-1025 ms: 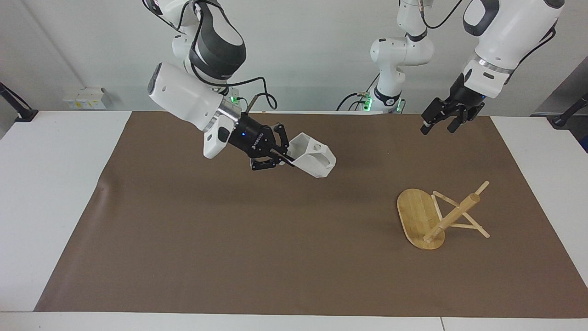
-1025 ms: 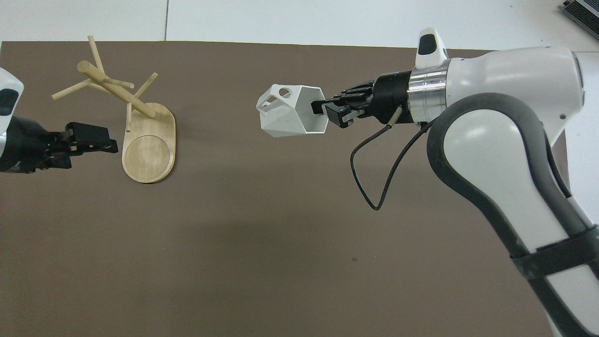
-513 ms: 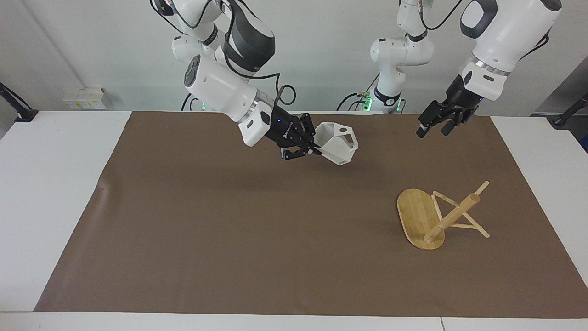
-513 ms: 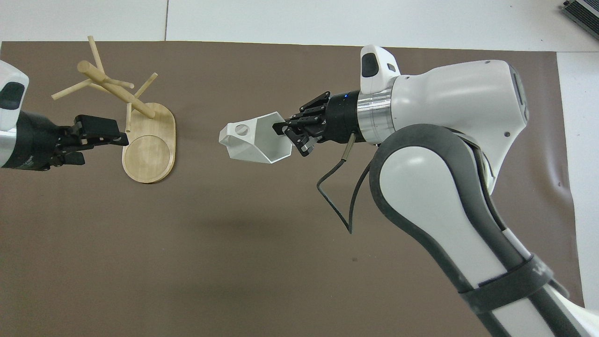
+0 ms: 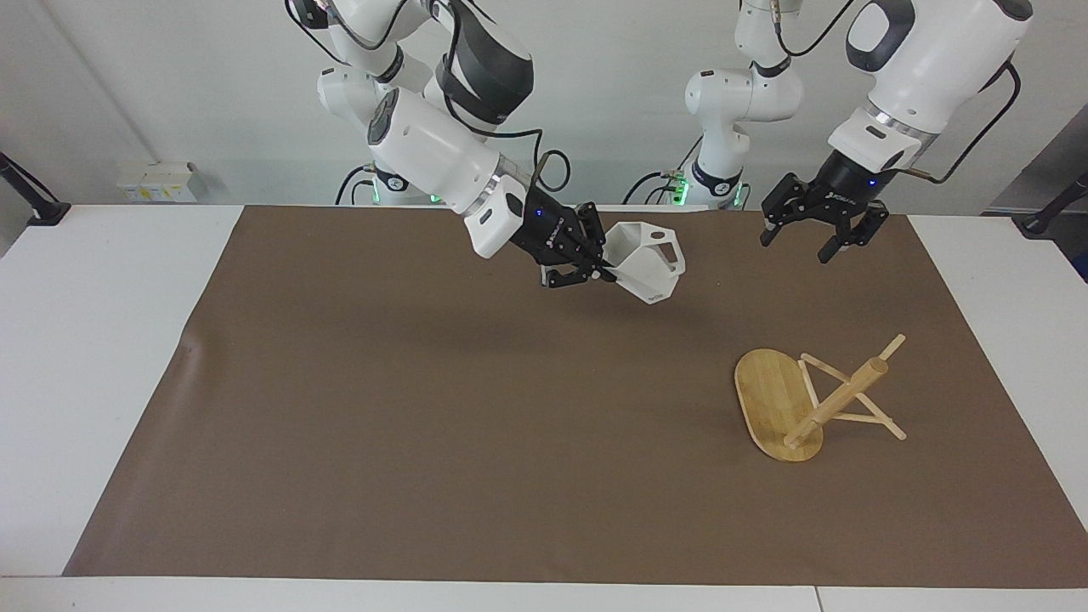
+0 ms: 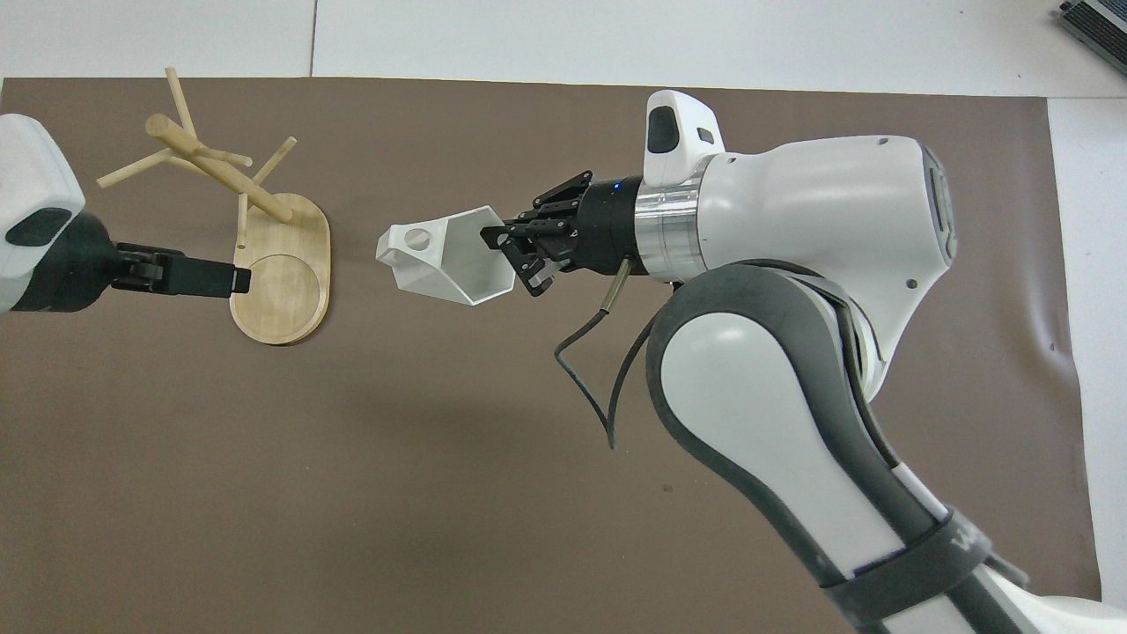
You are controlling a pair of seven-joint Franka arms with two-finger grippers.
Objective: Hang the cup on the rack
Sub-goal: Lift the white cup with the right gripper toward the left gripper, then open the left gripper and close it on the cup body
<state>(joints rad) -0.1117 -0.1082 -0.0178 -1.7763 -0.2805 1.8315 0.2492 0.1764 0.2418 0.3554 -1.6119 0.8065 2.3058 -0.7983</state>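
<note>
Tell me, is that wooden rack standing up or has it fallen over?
Standing up. The rack stands upright on the mat: its oval base lies flat, and its post rises from the base with its pegs in the air.

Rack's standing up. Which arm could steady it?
Left, probably. The left gripper is open and empty, in the air toward the rack's end of the table. The rack stands upright on the brown mat. The right gripper is shut on the cup, so it is busy.
</note>
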